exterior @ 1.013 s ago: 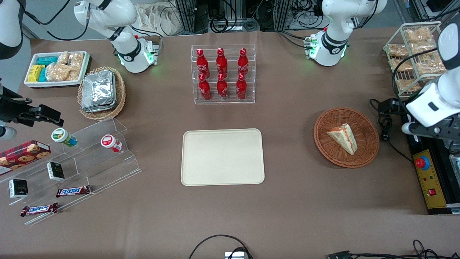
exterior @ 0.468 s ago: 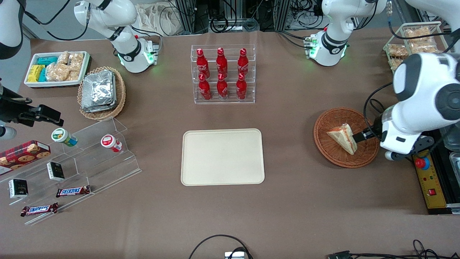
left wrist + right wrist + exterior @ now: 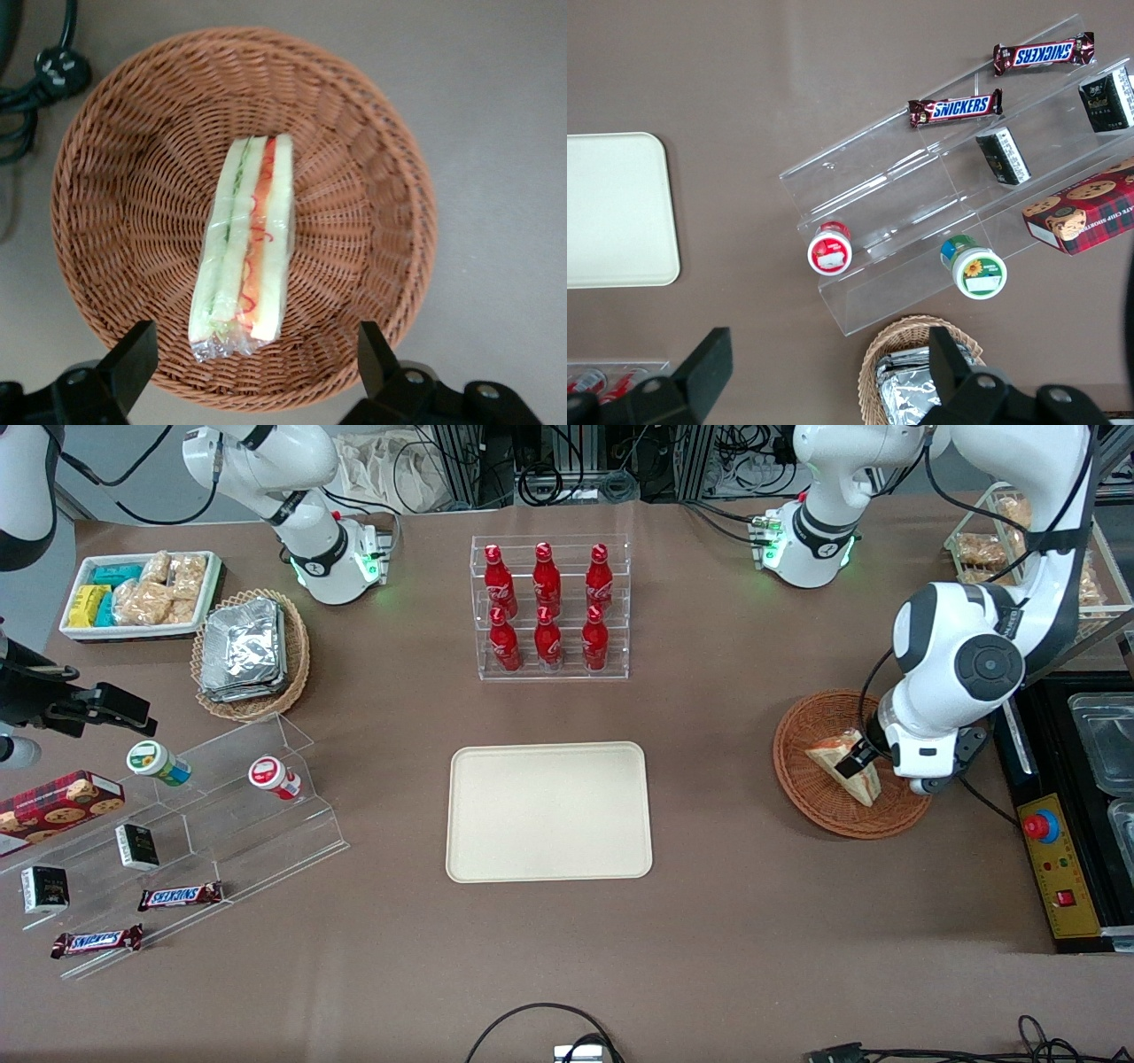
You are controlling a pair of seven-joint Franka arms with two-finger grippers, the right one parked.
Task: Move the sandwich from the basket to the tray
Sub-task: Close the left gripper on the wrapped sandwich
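Both jaws of the gripper (image 3: 251,359) stand spread (touching nothing) above the sandwich (image 3: 246,243) in the basket (image 3: 372,177).

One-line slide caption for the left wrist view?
Open gripper poised above the wrapped sandwich lying in the wicker basket.

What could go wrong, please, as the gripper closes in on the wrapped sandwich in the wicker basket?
The open gripper hangs over the clear-wrapped triangular sandwich, which stands on edge in the round orange-brown wicker basket. The slick wrap might slip, or the soft bread crush. A fingertip near the rim could catch the weave and drag the basket.
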